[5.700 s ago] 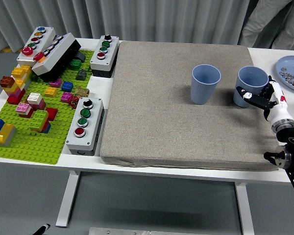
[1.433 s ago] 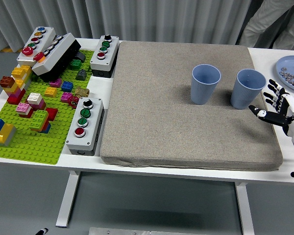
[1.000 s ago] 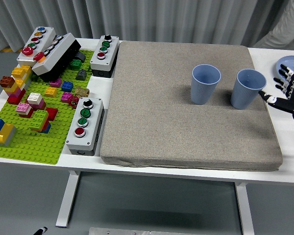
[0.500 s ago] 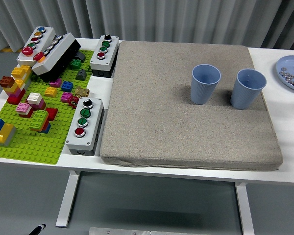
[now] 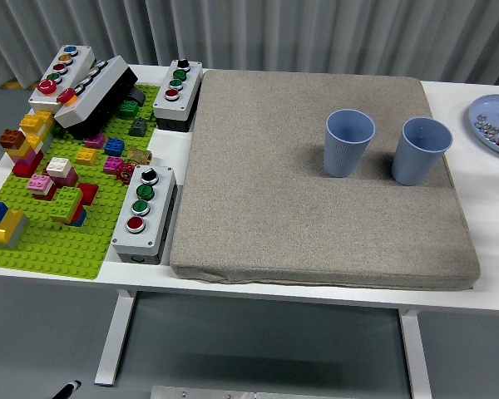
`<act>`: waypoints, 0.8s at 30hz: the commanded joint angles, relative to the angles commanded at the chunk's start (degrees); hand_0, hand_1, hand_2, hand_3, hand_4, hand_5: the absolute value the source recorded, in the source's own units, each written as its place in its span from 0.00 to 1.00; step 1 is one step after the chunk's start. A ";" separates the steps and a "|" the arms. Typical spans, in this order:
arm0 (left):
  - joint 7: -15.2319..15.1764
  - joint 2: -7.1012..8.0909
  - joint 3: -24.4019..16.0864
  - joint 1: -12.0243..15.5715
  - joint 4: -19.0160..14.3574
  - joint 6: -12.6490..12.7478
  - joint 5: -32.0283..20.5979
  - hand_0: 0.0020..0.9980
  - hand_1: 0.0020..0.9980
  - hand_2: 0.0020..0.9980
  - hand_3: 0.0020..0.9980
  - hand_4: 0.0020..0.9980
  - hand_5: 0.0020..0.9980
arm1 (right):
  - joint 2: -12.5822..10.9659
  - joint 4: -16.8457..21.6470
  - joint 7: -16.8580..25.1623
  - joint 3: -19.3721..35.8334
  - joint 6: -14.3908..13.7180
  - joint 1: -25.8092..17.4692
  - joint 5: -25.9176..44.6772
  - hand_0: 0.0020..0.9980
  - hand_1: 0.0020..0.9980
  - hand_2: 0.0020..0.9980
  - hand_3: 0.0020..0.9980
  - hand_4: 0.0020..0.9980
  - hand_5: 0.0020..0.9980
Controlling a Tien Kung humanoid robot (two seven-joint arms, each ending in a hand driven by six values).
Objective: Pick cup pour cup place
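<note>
Two ribbed blue plastic cups stand upright, near each other, on a coarse grey-brown felt mat covering the white tabletop. No writing is readable. Neither robot hand is in view, so I cannot tell the state of the fingers.

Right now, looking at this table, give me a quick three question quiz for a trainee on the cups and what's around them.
1. True or false: both blue cups stand upright on the grey mat.
2. Which cup is nearer the blue plate at the table's right edge? A) left cup B) right cup
3. Fill in: the building bricks sit on a ____ coloured baseplate.

Key:
1. True; both stand with their openings up, apart from each other.
2. B.
3. Green; it lies at the table's left side, beside the button boxes. No robot hand is in view.
</note>
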 joint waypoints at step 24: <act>-0.04 -0.17 -0.11 0.01 0.00 -0.02 0.33 0.83 0.81 0.89 0.79 0.64 0.99 | 2.25 -0.93 -1.61 1.23 1.21 -0.83 -4.00 0.87 0.76 0.76 0.77 0.80 1.00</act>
